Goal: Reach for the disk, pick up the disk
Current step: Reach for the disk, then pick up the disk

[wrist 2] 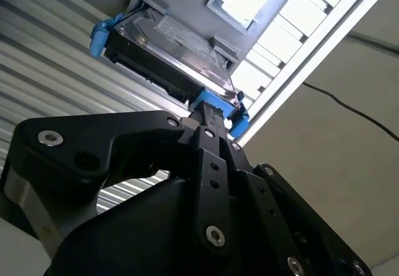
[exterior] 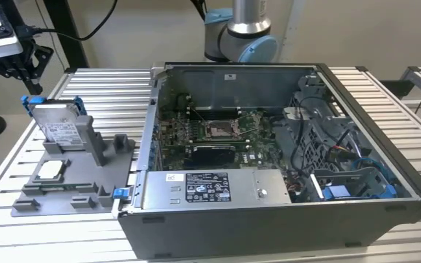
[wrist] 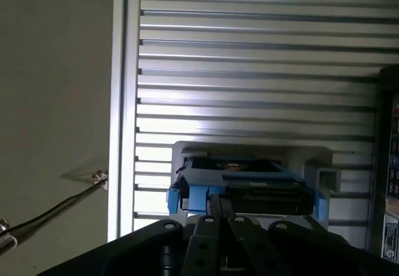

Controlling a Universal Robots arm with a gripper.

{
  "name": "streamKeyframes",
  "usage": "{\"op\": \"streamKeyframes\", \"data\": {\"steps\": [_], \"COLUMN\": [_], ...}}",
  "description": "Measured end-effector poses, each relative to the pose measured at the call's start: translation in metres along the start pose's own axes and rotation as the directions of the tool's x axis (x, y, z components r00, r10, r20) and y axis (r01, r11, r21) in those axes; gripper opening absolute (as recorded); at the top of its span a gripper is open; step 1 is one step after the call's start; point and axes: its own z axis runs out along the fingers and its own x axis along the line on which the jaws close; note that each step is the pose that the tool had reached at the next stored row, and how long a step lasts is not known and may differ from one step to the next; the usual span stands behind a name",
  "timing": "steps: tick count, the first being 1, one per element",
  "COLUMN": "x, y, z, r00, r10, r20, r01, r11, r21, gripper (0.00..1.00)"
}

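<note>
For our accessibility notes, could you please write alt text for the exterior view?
A black gripper hovers close above the disk, which stands on edge in a grey holder on a slatted table, beside an open computer case.

The disk (exterior: pixel 55 124) stands in a holder (exterior: pixel 79 192) at the exterior view's left.
</note>
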Motion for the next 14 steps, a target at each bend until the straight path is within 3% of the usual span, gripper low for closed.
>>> {"op": "streamKeyframes", "data": {"steps": [7,11,14], "x": [0.0000,0.0000,0.0001], "y": [0.0001,0.0001,0.0001], "z": [0.0001,0.0000,0.0000], "r00": [0.9950,0.9864,0.9765], "r10": [-0.100,-0.165,-0.215], "r20": [-0.0036,-0.0061,-0.0081], "r01": [0.100,0.165,0.215], "r11": [0.9950,0.9864,0.9766], "r21": [-0.0001,-0.0005,-0.0008], "gripper": [0.00,0.00,0.00]}}
